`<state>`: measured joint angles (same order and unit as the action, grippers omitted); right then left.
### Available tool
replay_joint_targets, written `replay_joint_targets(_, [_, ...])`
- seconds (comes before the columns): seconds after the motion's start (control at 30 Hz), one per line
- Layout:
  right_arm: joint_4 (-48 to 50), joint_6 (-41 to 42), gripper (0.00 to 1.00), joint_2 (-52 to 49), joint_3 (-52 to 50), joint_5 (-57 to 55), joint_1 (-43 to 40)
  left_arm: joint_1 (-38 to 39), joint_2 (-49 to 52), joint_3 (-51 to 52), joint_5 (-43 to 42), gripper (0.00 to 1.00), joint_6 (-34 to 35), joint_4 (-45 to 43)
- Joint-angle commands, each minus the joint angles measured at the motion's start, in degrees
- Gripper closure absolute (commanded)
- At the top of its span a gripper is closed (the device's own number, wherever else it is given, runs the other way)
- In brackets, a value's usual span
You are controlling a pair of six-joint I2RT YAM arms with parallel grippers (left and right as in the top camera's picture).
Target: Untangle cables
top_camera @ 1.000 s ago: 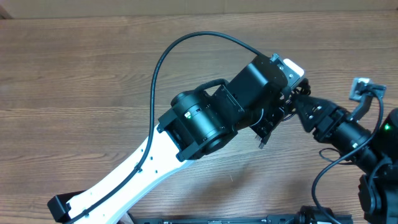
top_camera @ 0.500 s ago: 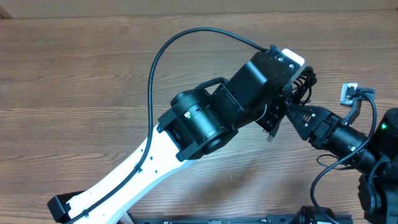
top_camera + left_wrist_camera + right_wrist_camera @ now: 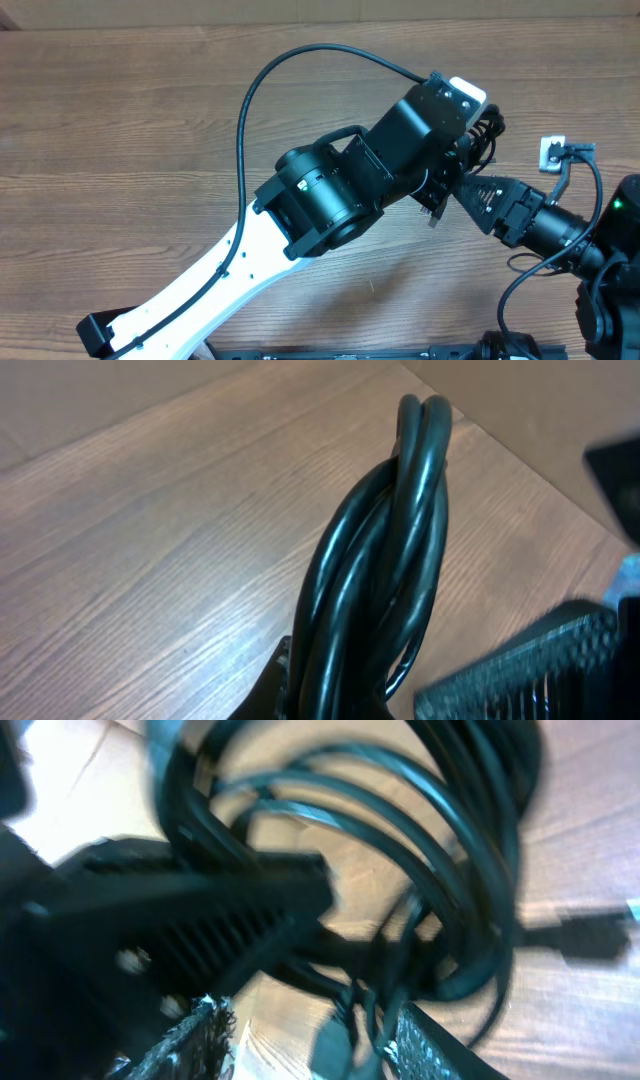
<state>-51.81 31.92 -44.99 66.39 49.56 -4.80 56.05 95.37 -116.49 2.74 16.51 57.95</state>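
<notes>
The cables are a twisted bundle of glossy black cords rising from my left gripper, which is shut on them. From overhead only a small coil of cables shows beside the left wrist; the left jaws are hidden under it. My right gripper points up-left at that coil. In the right wrist view the cables loop wide in front of the right gripper. Its textured fingers stand apart, with thin strands hanging between them. A small plug lies at the right.
Bare wooden table lies all around. The big left arm crosses from lower left to centre, its own thick cable arching above. A white connector sits on the right arm's cord. The table's far edge meets a pale floor.
The right arm has slid left and slightly down. The left wrist shifted slightly up-right early on, exposing the coil, and has stayed there since.
</notes>
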Motion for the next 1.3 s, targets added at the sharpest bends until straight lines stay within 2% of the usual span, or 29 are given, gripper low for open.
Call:
replay_joint_targets(0.0, [2.84, -0.22, 0.51, 0.22, 1.14, 0.15, 0.24, 1.01, -0.22, -0.26, -1.31, 0.96, -1.33, 0.7])
replay_joint_targets(0.13, [1.66, -0.44, 0.57, 0.22, 1.14, -7.17, 0.24, 1.03, -0.24, -0.26, -2.62, 0.96, -1.31, 1.2])
replay_joint_targets(0.37, [-0.96, -3.72, 0.57, 0.22, 1.14, -8.04, 0.24, 0.98, -0.24, -0.26, -2.93, 0.96, -1.29, -0.46])
replay_joint_targets(0.47, [-0.96, -3.72, 0.57, 0.22, 1.14, -10.32, 0.24, 0.98, -0.24, -0.26, -7.61, 0.96, -1.86, -1.99])
replay_joint_targets(0.53, [-0.94, -3.72, 0.6, 0.22, 1.14, -10.99, 0.24, 0.98, -0.24, -0.26, -12.26, 0.96, -4.66, -2.99])
replay_joint_targets(0.67, [0.48, -3.58, 0.66, 0.22, 1.14, -10.12, 0.24, 0.98, -0.24, -0.26, -13.42, 0.96, -4.98, -3.02])
replay_joint_targets(0.73, [2.01, -3.45, 0.66, 0.22, 1.14, -6.91, 0.24, 0.98, -0.24, -0.26, -13.38, 0.96, -4.96, -2.75])
replay_joint_targets(1.27, [6.8, -1.51, 0.66, 0.17, 1.14, -2.34, 0.24, 1.09, -0.22, -0.26, -18.23, 0.96, -6.05, -4.04])
